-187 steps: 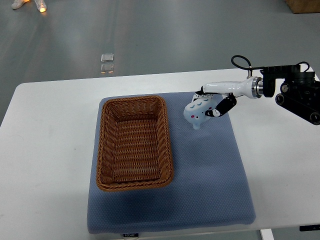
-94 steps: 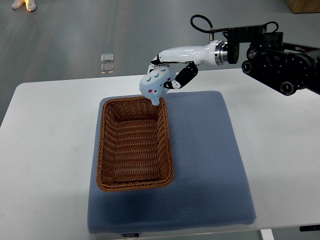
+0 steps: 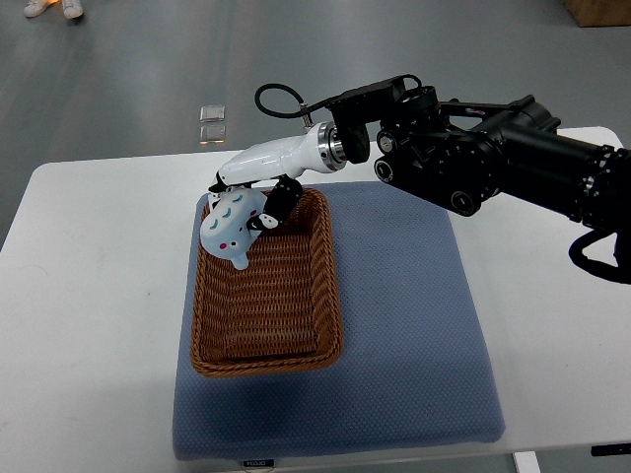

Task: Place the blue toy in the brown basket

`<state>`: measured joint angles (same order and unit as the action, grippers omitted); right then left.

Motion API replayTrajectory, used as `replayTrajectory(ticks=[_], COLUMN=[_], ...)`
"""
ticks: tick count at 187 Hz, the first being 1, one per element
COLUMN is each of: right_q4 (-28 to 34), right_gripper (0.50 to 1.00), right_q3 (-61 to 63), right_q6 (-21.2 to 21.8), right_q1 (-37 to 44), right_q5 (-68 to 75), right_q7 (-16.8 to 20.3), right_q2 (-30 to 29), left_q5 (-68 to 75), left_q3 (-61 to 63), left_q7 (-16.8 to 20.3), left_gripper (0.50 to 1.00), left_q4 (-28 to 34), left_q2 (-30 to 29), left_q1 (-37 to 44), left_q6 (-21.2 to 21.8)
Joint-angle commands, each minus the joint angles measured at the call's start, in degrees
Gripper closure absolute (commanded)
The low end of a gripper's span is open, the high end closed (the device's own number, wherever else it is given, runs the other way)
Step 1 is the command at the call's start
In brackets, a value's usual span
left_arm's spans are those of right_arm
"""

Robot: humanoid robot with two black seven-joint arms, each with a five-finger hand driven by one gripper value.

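Note:
The blue toy (image 3: 229, 229), pale blue with small dark and pink marks, hangs in my right hand (image 3: 248, 202) above the far left part of the brown basket (image 3: 331, 296). The hand's white and black fingers are shut on the toy's upper side. My right arm (image 3: 473, 158) reaches in from the right edge, black at the back and white near the hand. The woven basket lies lengthwise on the left half of the blue-grey mat (image 3: 414, 325) with nothing inside it. No left arm shows.
The mat lies on a white table (image 3: 89, 325), with bare white surface on both sides. Beyond the far table edge is grey floor with a small clear object (image 3: 211, 123). A person's shoes (image 3: 54, 8) show at the top left corner.
My right hand has carried the blue toy leftward, from above the mat right of the basket, past the basket's far rim, to over its far left part, lower than half a second ago.

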<state>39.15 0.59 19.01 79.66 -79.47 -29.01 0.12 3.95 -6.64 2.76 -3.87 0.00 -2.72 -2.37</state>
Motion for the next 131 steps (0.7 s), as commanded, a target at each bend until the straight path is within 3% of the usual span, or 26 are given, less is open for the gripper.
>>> replayTrajectory(ticks=[1, 26, 69, 131], right_q4=[-2.8, -4.0, -4.2, -4.2], right_gripper=[0.889, 0.744, 0.609, 0.587], right_q3=[-1.7, -3.8, -4.2, -1.6], right_q6=[-0.4, -2.9, -3.2, -3.5], right_q1=[-0.5, -0.9, -1.2, -1.7], right_q5=[-0.3, -0.3, -0.2, 3.2], right_q7=[0.0, 0.2, 0.2, 0.6], right_q2=[-0.1, -0.1, -0.1, -0.1], left_q5=[0.0, 0.0, 0.0, 0.0], left_q3=[0.0, 0.0, 0.1, 0.1], left_q7=[0.0, 0.0, 0.0, 0.0], left_gripper=[0.500, 0.500, 0.500, 0.500], left_q4=[-0.1, -0.1, -0.2, -0.1], left_q2=[0.0, 0.0, 0.0, 0.0], left_q1=[0.0, 0.0, -0.1, -0.2], left_q6=[0.0, 0.0, 0.0, -0.1])
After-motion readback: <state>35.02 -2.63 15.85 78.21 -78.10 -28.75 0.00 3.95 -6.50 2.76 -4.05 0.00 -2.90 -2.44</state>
